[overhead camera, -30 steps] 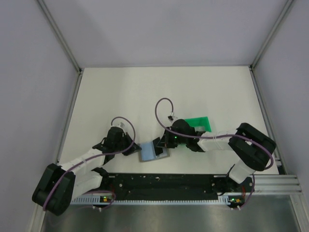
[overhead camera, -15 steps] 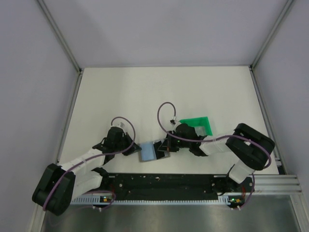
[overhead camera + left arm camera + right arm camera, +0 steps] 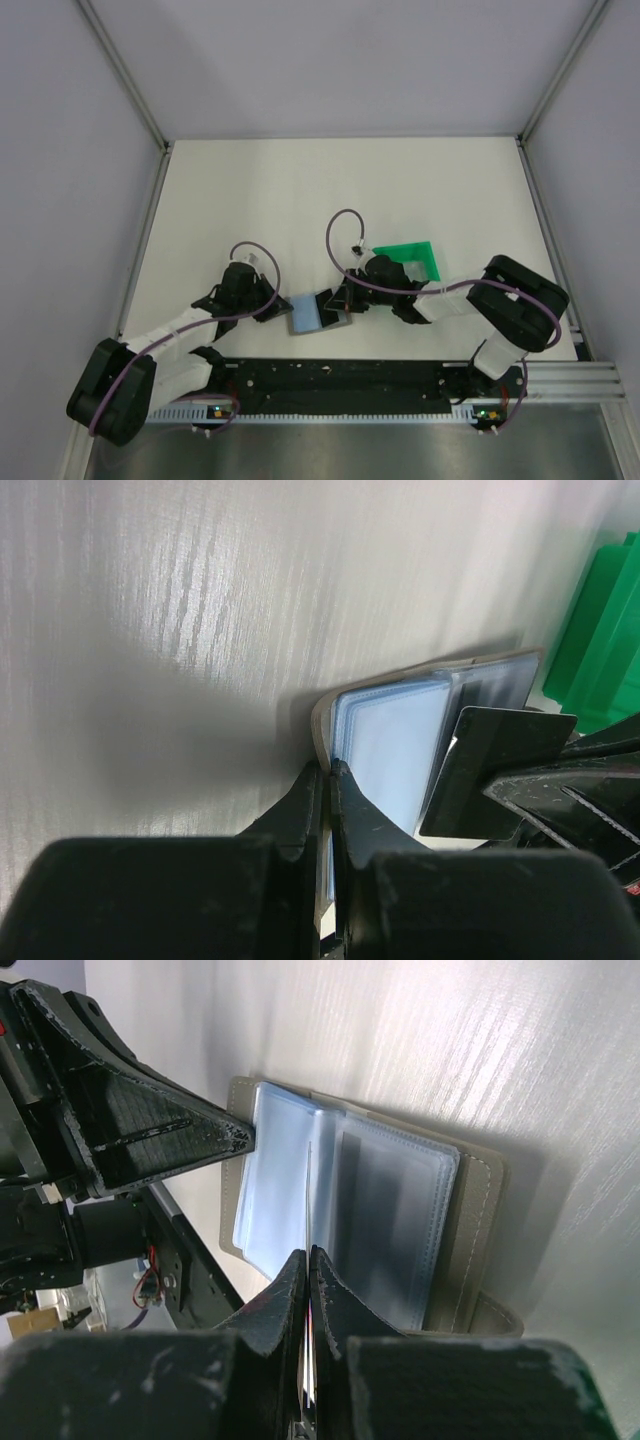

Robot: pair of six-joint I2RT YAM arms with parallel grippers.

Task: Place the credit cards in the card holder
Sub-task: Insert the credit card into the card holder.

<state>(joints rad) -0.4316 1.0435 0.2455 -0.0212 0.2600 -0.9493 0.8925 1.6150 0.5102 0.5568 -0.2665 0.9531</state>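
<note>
The card holder (image 3: 308, 313) lies open on the table between the arms, light blue sleeves with a grey cover (image 3: 400, 742) (image 3: 390, 1215). My left gripper (image 3: 329, 770) is shut on the holder's left edge, pinning cover and sleeves; it also shows in the top view (image 3: 268, 304). My right gripper (image 3: 308, 1255) is shut on a thin dark grey credit card (image 3: 488, 770), held edge-on and tilted over the holder's right sleeves. In the top view the right gripper (image 3: 340, 303) sits at the holder's right side.
A bright green frame tray (image 3: 412, 258) lies behind the right wrist, also at the right edge of the left wrist view (image 3: 600, 630). The black arm base rail (image 3: 340, 378) runs along the near edge. White walls and metal posts enclose the table.
The right gripper drew back to the right from over the holder a second ago, uncovering more of the green tray, then stayed. The left gripper has not moved.
</note>
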